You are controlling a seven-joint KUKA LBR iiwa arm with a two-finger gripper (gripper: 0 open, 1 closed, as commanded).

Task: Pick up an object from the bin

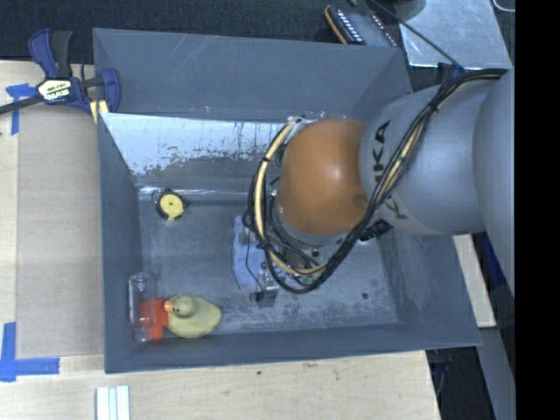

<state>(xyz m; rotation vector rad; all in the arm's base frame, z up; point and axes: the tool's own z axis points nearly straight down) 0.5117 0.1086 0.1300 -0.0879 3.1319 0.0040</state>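
The gripper (260, 278) hangs low in the grey metal bin (367, 300), right of the yellow rubber duck (192, 315) and apart from it. The orange wrist cover (319, 178) hides its grip, so I cannot tell its state. A small orange block (151, 316) and a clear plastic piece (138, 287) lie against the duck's left. A small yellow round thing (171, 205) lies well beyond the duck.

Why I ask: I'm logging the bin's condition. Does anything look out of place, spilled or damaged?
Nothing looks spilled or broken. The yellow duck and a clear-and-orange thing sit jammed together in the near-left corner of the bin, while a small yellow round thing lies alone by the back wall, whose paint is scratched and worn.
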